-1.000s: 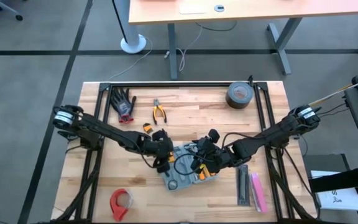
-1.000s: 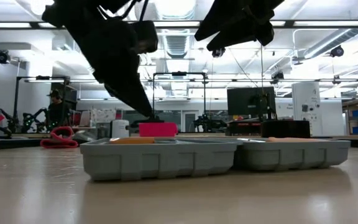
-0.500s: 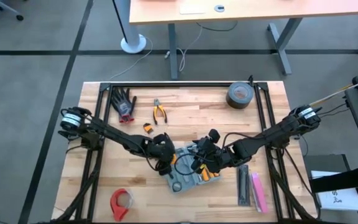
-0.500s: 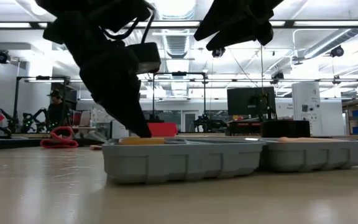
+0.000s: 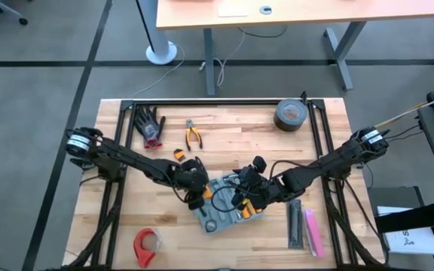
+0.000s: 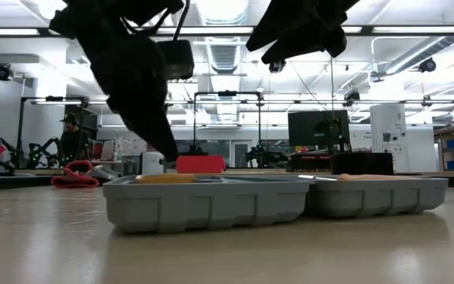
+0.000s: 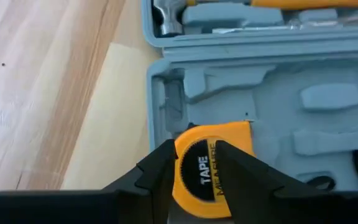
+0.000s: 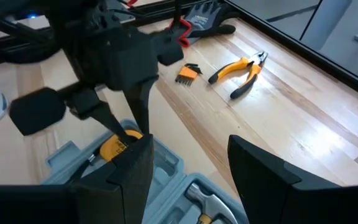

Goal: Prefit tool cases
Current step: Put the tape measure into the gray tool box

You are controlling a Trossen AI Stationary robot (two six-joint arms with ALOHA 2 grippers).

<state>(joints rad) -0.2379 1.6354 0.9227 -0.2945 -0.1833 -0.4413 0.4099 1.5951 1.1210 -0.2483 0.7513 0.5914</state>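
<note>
Open tool case [image 5: 228, 205] lay near the front middle of the tabletop [image 5: 232, 132], both halves flat, grey tray up. Left gripper [image 7: 194, 163] was down in the case's empty half, fingers narrow and pinched on a yellow tape measure [image 7: 211, 168], which sat at or just over its slot; whether fully seated could not be told. Hammer [image 7: 166, 15] with an orange handle already lay in the other half, along with some smaller bits too blurred to name. Right gripper [image 8: 188, 171] hovered over that filled half, fingers wide, holding nothing.

Judged partly done: a few tools in, several moulded slots in the tape-measure half bare.

Left out on the tabletop: black and pink bars [image 5: 305, 229] just right of the case, red tape dispenser [image 5: 146, 244] at front left. Farther back: small orange-black item [image 5: 178, 154], yellow-handled pliers [image 5: 194, 135], glove [image 5: 150, 125], roll of duct tape [image 5: 289, 114] at the far right. Pliers at least probably belong in the case.
</note>
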